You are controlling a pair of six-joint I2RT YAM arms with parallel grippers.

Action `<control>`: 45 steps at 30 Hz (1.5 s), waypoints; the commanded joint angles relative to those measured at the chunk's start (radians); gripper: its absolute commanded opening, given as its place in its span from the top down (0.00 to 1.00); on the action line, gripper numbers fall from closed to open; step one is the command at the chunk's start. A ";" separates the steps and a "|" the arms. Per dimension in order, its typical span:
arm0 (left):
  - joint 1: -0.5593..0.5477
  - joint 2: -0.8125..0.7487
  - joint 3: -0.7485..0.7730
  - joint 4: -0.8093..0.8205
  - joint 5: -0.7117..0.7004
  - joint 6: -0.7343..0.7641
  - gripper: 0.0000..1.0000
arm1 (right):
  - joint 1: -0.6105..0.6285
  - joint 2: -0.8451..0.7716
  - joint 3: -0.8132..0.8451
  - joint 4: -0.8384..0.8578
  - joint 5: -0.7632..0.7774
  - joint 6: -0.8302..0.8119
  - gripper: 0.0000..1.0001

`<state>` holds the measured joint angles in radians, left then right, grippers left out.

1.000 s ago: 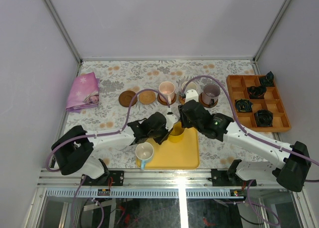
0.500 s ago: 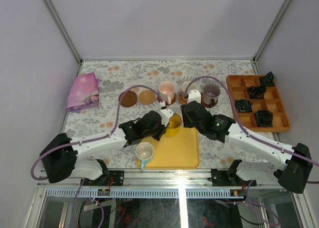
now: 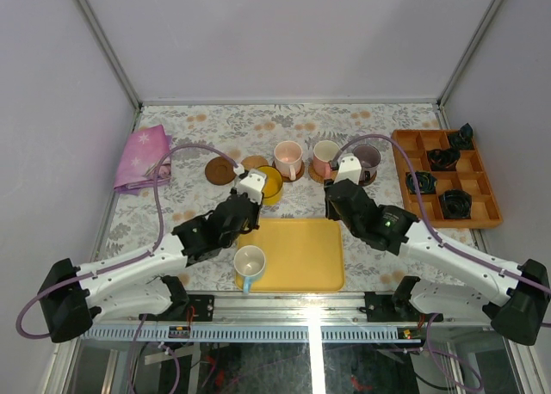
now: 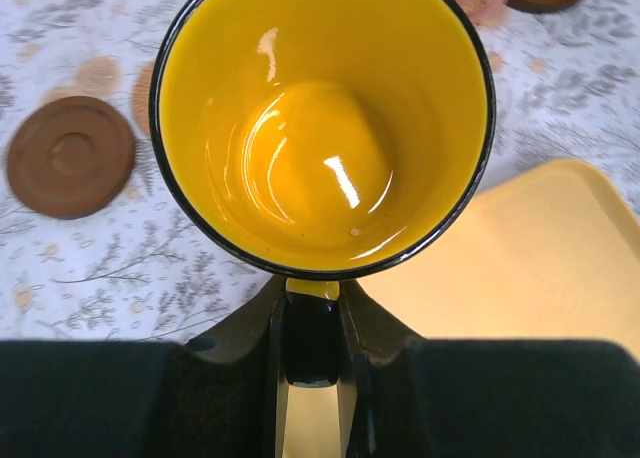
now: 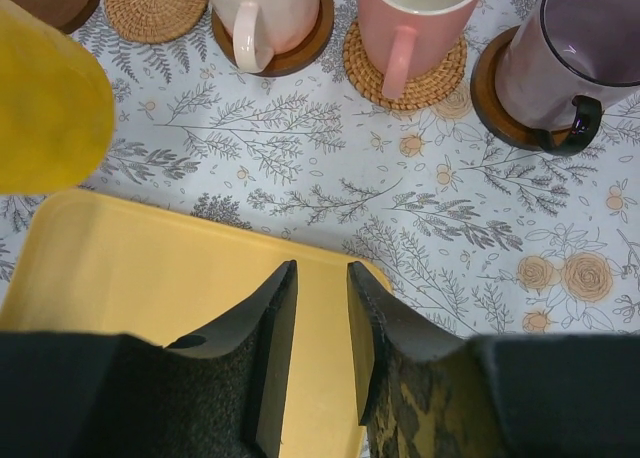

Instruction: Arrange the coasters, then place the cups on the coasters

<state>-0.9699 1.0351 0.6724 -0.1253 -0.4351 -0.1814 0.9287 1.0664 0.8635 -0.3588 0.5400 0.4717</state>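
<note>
A counter (image 3: 198, 123) in a grey floral cover carries a yellow rectangular tray (image 3: 301, 248) at its near edge. A pink folded cloth (image 3: 144, 157) lies at the far left. At the right sits an orange compartment tray (image 3: 408, 143) holding four small black objects (image 3: 455, 203), possibly rings, each in its own compartment.

A pink cup (image 5: 265, 8) crowds the bare tan coaster (image 5: 155, 6)

In the top view the tan coaster (image 3: 254, 162) is partly hidden by the yellow cup (image 3: 270, 185), whose handle is mostly covered by the left pincer (image 4: 312, 308), and the grey-purple cup (image 5: 590, 48) is cut off by the right wrist view's upper and right edges.
</note>
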 commanded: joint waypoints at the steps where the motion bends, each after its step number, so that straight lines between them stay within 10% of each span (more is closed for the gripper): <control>1: 0.022 -0.001 0.015 0.165 -0.217 0.018 1.00 | 0.006 -0.033 -0.024 0.084 0.057 0.000 0.67; 19: 0.362 0.332 0.162 0.314 -0.031 -0.033 1.00 | 0.004 0.009 -0.053 0.208 0.110 -0.116 0.67; 45: 0.440 0.605 0.304 0.347 0.061 -0.096 1.00 | -0.088 -0.029 -0.103 0.254 0.116 -0.104 0.56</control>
<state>-0.5392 1.6344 0.9222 0.0765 -0.3611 -0.2604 0.8513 1.0454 0.7540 -0.1505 0.6384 0.3584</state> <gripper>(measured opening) 0.172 0.431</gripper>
